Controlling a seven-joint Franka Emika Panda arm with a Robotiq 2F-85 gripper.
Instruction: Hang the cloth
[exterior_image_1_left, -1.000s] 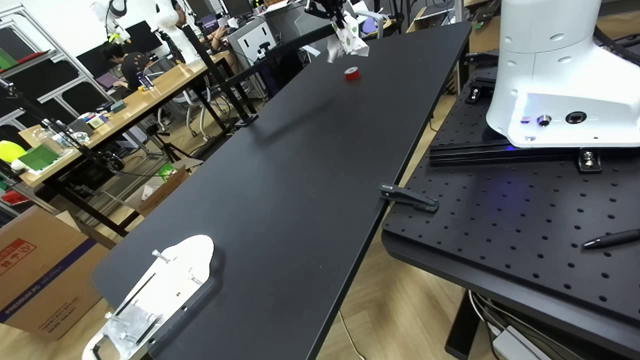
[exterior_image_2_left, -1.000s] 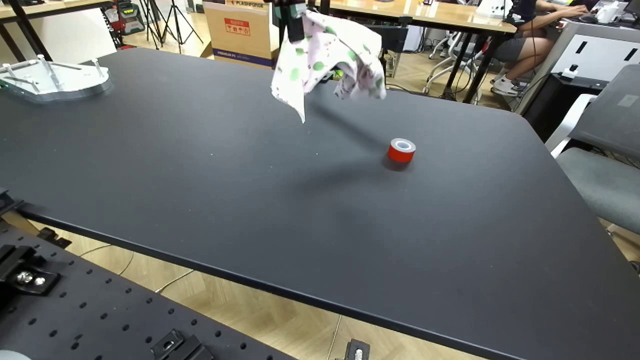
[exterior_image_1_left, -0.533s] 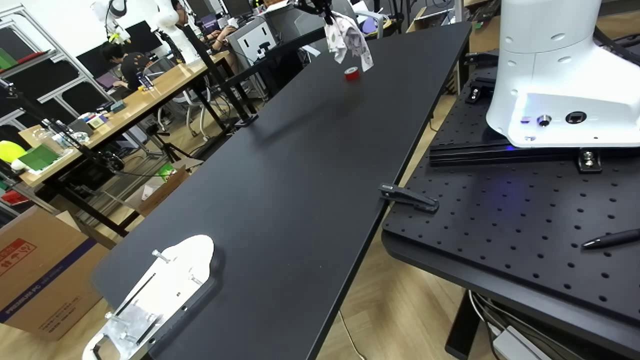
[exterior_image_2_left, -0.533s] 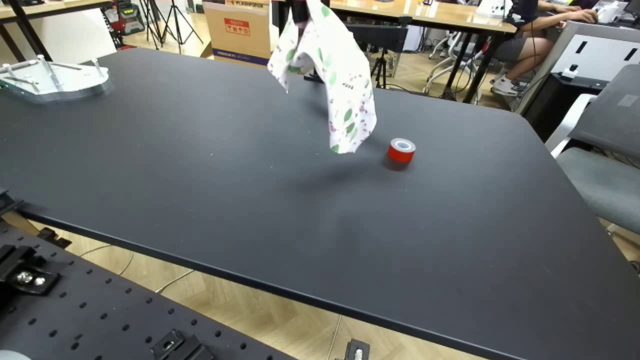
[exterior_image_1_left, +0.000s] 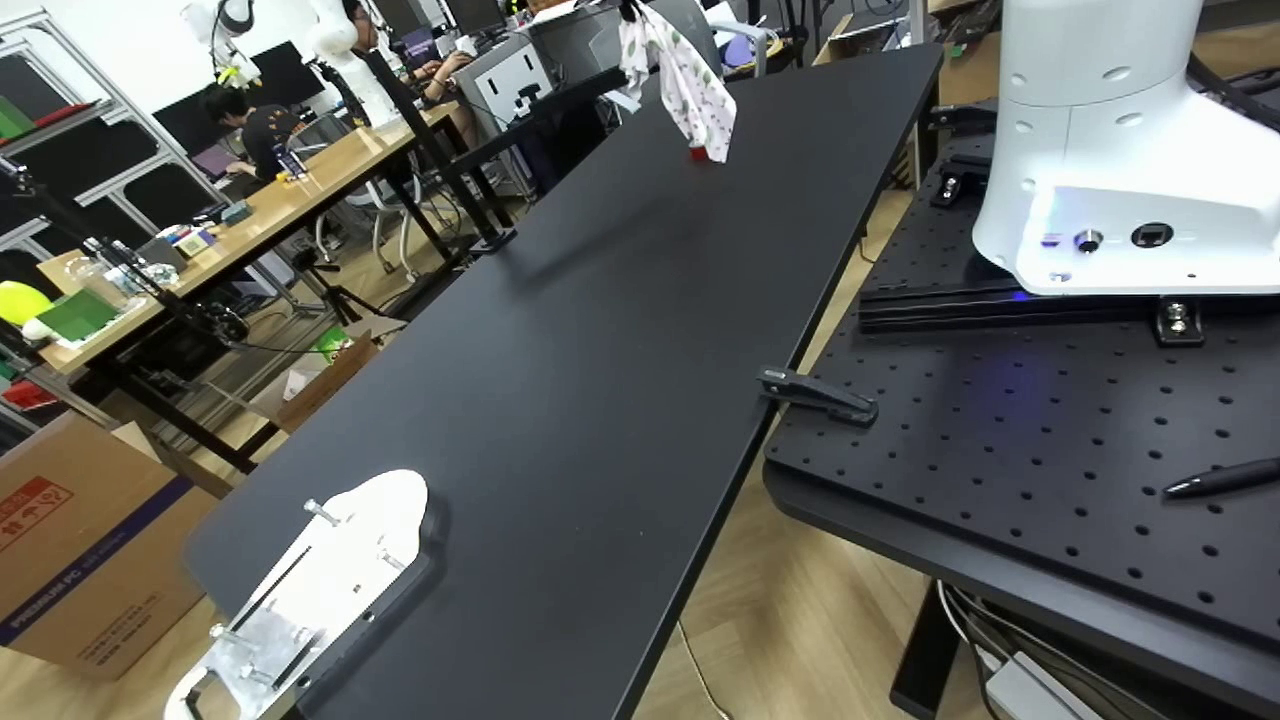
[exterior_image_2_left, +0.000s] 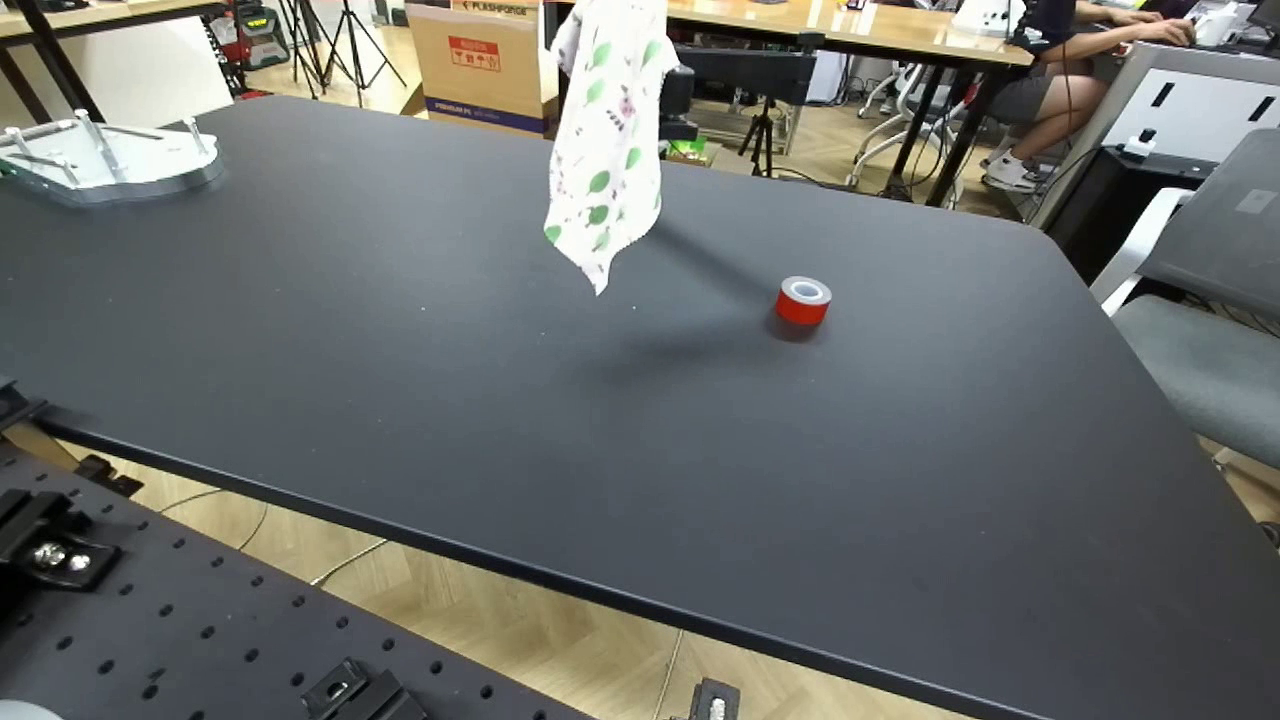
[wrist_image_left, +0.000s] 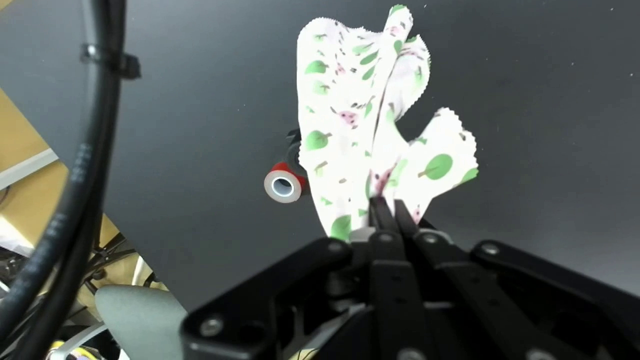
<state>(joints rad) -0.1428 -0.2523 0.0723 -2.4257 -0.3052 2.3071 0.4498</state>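
Note:
A white cloth with green leaf prints hangs in the air above the far part of the dark table in both exterior views. In the wrist view the cloth spreads out beyond my fingertips, with one corner off to the right. My gripper is shut on the cloth. Its tips also show at the top edge of an exterior view. A black horizontal bar on a post at the table edge ends beside the cloth. It also shows in an exterior view. Contact between cloth and bar cannot be told.
A red tape roll stands on the table, also in the wrist view. A white metal plate with pegs lies at the opposite end. A black clamp sits at the table edge. A grey chair stands beside the table.
My gripper has moved up, leaving an exterior view at its top edge. The cloth swings and now hangs longer and straighter, beside the bar's end. The tape roll has not moved.

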